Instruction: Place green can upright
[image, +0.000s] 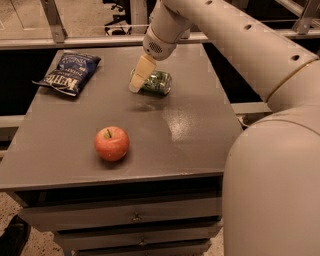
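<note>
The green can (160, 83) lies on its side on the far half of the grey table (200, 130), a little right of the middle, with its long axis running roughly left to right. Its wall is dark green, mottled with lighter green and pale flecks, and its rounded right end catches a dull sheen. Its left end is hidden behind the gripper (140, 75), which hangs tilted at that end, its cream tip pointing down and to the left and reaching close to the tabletop. Whether the gripper is open, closed or gripping the can cannot be told from this angle. The cream arm (240, 40) reaches the gripper from above. It rises out of the right foreground and sweeps over the table's far right corner.

Near the table's far left corner, well apart from the can, a dark blue chip bag (70, 72) lies flat with white lettering on its face; it looks sealed. A red apple (111, 143) stands stem up in the near half of the table, left of the middle, apart from both the can and the bag.

Below the tabletop the front shows stacked drawers (135, 217) with small knobs. They are pushed shut, so their contents cannot be seen.
</note>
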